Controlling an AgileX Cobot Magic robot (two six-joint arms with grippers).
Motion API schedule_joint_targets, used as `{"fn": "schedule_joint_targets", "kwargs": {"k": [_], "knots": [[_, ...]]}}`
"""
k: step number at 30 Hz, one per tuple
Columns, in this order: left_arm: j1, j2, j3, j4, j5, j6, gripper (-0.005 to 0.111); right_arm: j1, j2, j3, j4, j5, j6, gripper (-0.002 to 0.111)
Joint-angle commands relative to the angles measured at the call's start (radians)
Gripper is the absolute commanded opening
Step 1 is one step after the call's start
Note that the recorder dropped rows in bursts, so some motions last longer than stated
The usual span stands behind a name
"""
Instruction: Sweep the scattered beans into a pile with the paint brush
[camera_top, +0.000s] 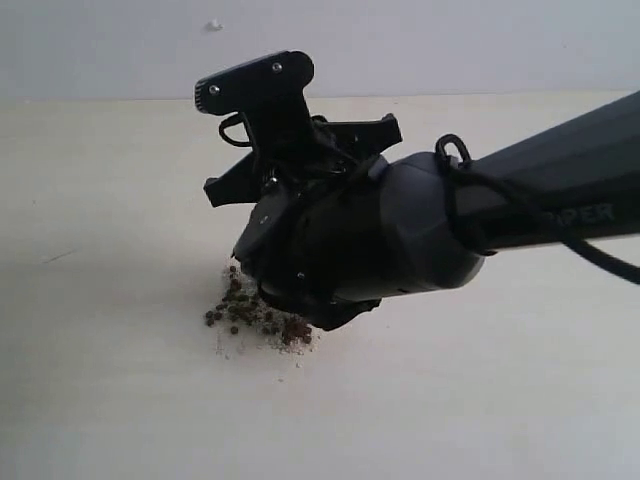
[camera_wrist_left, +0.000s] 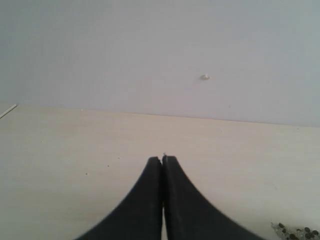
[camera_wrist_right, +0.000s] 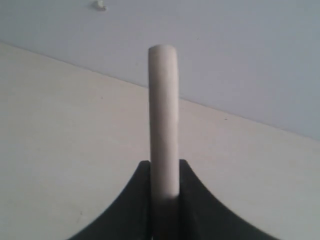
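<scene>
Two sets of fingers, one paint brush and one pile were in view; the beans were too many and too small to count one by one.

The left fingers (camera_wrist_left: 145, 200) were pressed together tip to tip with nothing between them, pointing across the pale table (camera_wrist_left: 60, 150) toward the far wall. A handful of beans (camera_wrist_left: 295, 233) showed at the edge of the left wrist view, near those fingers but not touching them.

Left of the middle of the scene, the pile (camera_top: 255, 315) lay on the table as one small mound of reddish-brown pellets mixed with whitish crumbs. A few loose pellets lay just beside it on its left. Its right side was hidden under the right arm (camera_top: 540, 190), which reached in from the right with its wrist directly over the mound.

The right fingers (camera_wrist_right: 135, 200) were clamped on the pale wooden handle of the paint brush (camera_wrist_right: 163, 110), seen edge-on and standing straight out between them. The bristles were hidden in every view, so whether they touched the pile could not be told
</scene>
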Motion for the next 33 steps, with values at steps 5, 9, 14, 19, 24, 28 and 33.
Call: {"fn": "schedule_joint_targets", "kwargs": {"k": [5,9,14,19,24,28,33], "knots": [[0.001,-0.007,0.001,-0.005,-0.006,-0.003,0.000,0.002,0.106,-0.017,-0.006,0.133,0.037,0.000],[0.001,-0.007,0.001,-0.005,-0.006,-0.003,0.000,0.002,0.145,-0.086,-0.006,0.058,0.037,0.000],[0.001,-0.007,0.001,-0.005,-0.006,-0.003,0.000,0.006,0.145,-0.113,-0.006,0.002,0.074,0.000],[0.001,-0.007,0.001,-0.005,-0.006,-0.003,0.000,0.039,0.145,-0.114,-0.006,0.035,0.097,0.000],[0.001,-0.007,0.001,-0.005,-0.006,-0.003,0.000,0.066,0.135,-0.114,-0.006,0.203,-0.020,0.000],[0.001,-0.007,0.001,-0.005,-0.006,-0.003,0.000,0.071,0.094,-0.114,-0.006,0.208,-0.074,0.000],[0.001,-0.007,0.001,-0.005,-0.006,-0.003,0.000,0.012,0.037,-0.126,-0.006,0.011,-0.213,0.000]]}}
